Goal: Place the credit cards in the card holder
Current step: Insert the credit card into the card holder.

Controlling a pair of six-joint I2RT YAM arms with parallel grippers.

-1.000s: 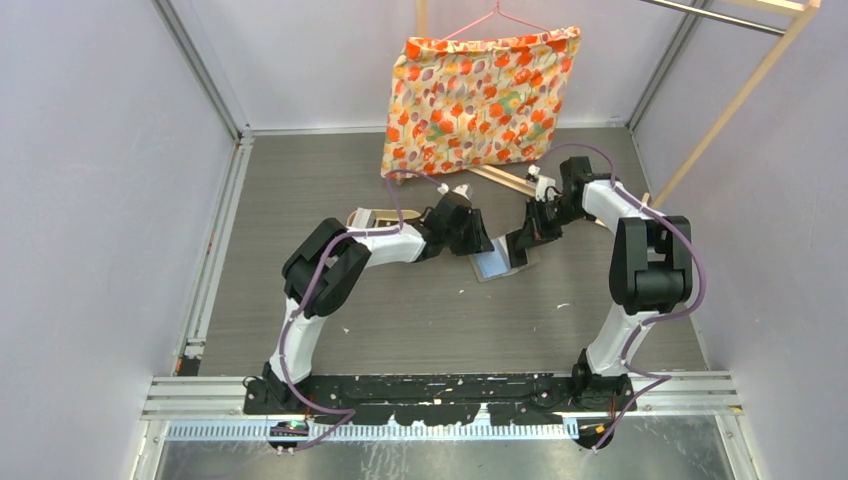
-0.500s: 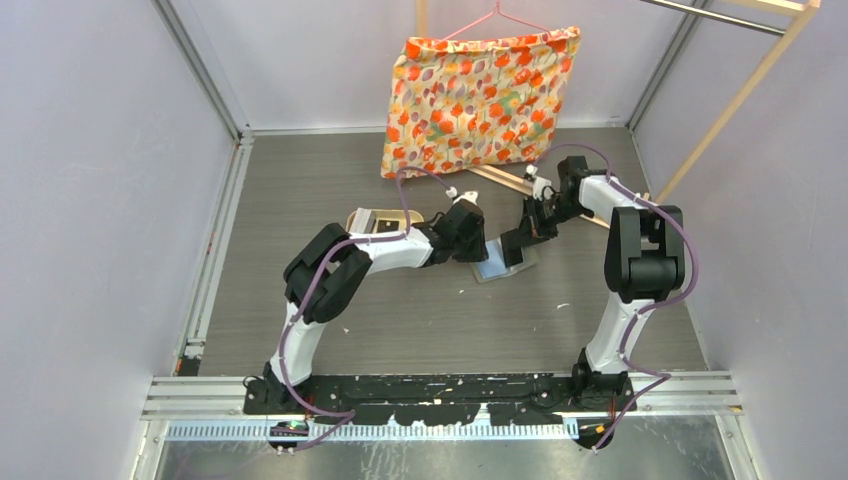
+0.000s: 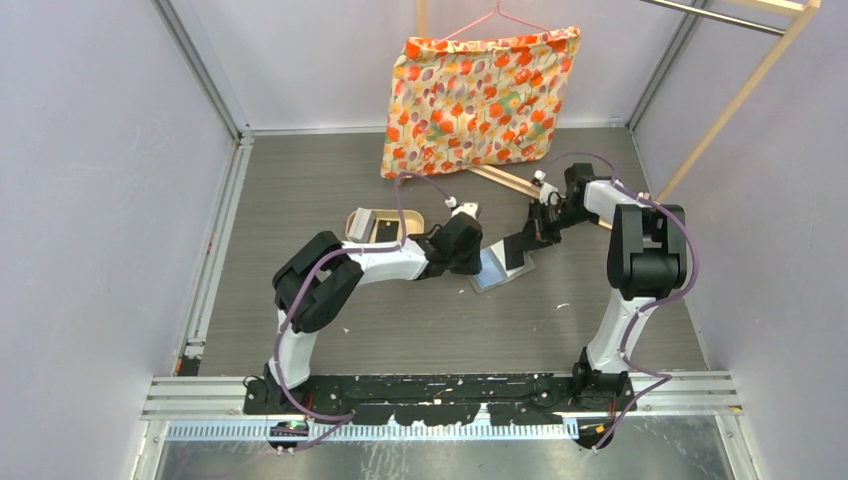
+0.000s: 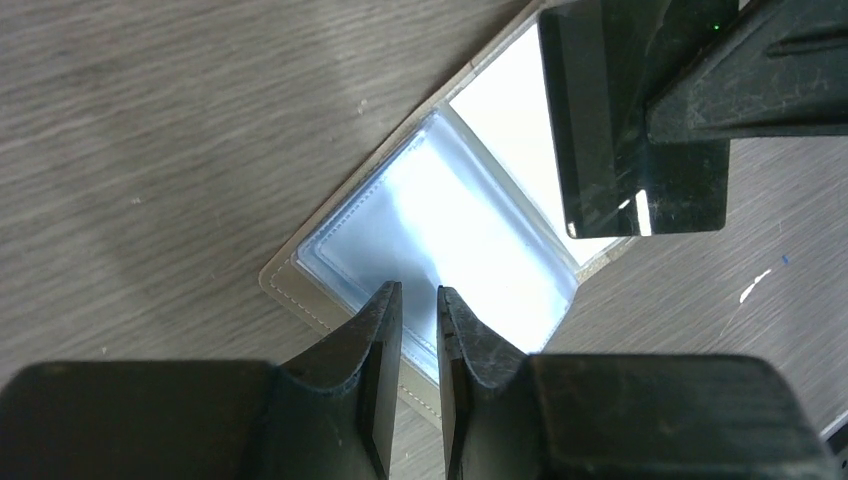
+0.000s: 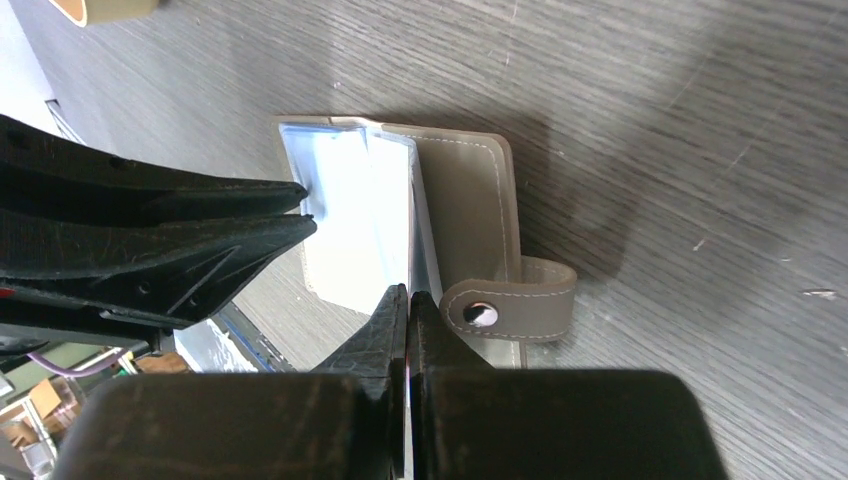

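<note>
The grey card holder (image 3: 492, 272) lies open on the table, its pale blue clear pockets (image 4: 440, 230) facing up. My left gripper (image 3: 474, 252) is at its near-left corner, jaws a narrow gap apart with nothing between them, tips (image 4: 420, 300) on the pocket's edge. My right gripper (image 3: 518, 250) is shut on a black credit card (image 4: 640, 130), held on edge just above the holder's right half. In the right wrist view the card runs edge-on from the right gripper (image 5: 410, 300) to the holder's fold (image 5: 460, 200). The left fingers (image 5: 150, 230) reach in from the left.
A tan oval tray (image 3: 352, 222) with a dark card in it stands behind the left arm. A flowered cushion (image 3: 480, 95) hangs at the back, with wooden sticks (image 3: 505, 180) under it. The holder's snap strap (image 5: 510, 305) sticks out to the right.
My left gripper has slid towards me, uncovering more of the tan tray. My right gripper has shifted slightly with the black card over the holder.
</note>
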